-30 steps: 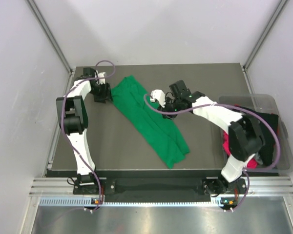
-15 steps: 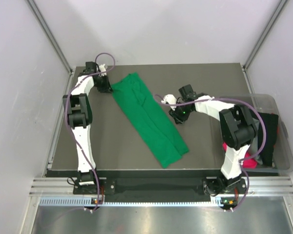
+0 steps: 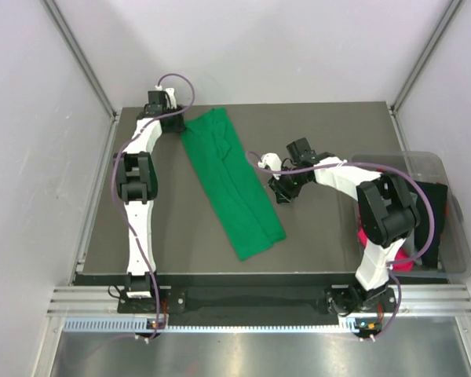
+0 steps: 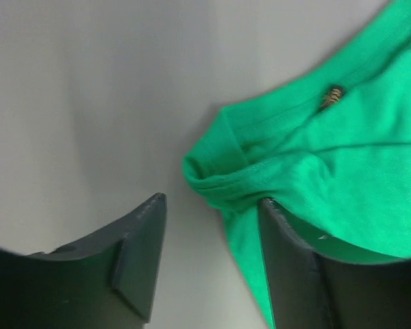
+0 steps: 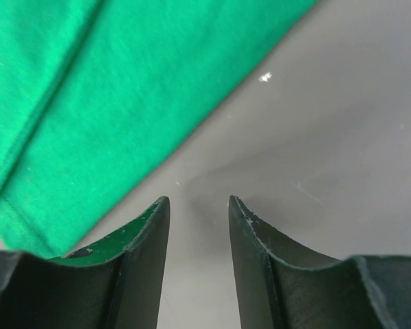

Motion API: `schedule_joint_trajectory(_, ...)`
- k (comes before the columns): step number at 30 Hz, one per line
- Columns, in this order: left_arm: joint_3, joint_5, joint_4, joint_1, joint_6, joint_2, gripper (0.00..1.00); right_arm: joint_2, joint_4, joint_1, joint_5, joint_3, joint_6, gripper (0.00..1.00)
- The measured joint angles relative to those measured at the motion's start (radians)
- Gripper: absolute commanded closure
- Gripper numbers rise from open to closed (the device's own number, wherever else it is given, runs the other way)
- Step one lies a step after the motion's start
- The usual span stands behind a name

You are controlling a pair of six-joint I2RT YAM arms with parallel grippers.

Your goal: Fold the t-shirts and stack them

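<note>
A bright green t-shirt (image 3: 234, 187), folded into a long strip, lies slanted across the table from the far left toward the near middle. My left gripper (image 3: 175, 128) is at its far left corner. In the left wrist view that gripper (image 4: 212, 200) is open, and the bunched corner of the green t-shirt (image 4: 342, 151) sits just ahead of the gap, with cloth along the right finger (image 4: 294, 267). My right gripper (image 3: 282, 191) is beside the strip's right edge. It (image 5: 198, 200) is open over bare table, and the green t-shirt (image 5: 123, 82) lies off to its left.
A clear plastic bin (image 3: 424, 163) stands at the table's right edge. It holds a magenta-pink t-shirt (image 3: 364, 236) and a black t-shirt (image 3: 436, 212). The table's far edge (image 3: 298, 104) runs close behind the left gripper.
The green strip has swung more upright, with its near end shifted left. My left gripper moved toward the back edge with the far corner. My right gripper dropped down beside the shirt's right edge.
</note>
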Motion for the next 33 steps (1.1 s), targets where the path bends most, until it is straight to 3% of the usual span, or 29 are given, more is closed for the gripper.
schedule_joint_trajectory(4,-0.203,-0.074,0.037,0.004,-0.007,-0.123,0.32,0.003,-0.012,0.001,-0.048,0.003,0.000,0.58)
schedule_joint_trajectory(9,-0.726,-0.066,0.074,0.035,-0.022,-0.524,0.35,0.002,-0.060,0.016,-0.088,-0.012,-0.012,0.57)
schedule_joint_trajectory(14,-0.906,0.081,0.037,0.052,-0.032,-0.827,0.43,-0.015,-0.145,0.044,-0.103,-0.068,-0.043,0.57)
schedule_joint_trajectory(19,-1.049,0.260,-0.007,-0.005,-0.058,-0.946,0.41,-0.039,-0.204,0.053,-0.098,-0.095,-0.062,0.57)
schedule_joint_trajectory(27,-1.593,0.352,0.091,-0.177,-0.267,-1.215,0.50,-0.070,-0.229,0.072,-0.121,-0.139,-0.061,0.57)
schedule_joint_trajectory(33,-1.674,0.380,0.211,-0.186,-0.407,-1.255,0.46,-0.079,-0.229,0.095,-0.153,-0.162,-0.043,0.58)
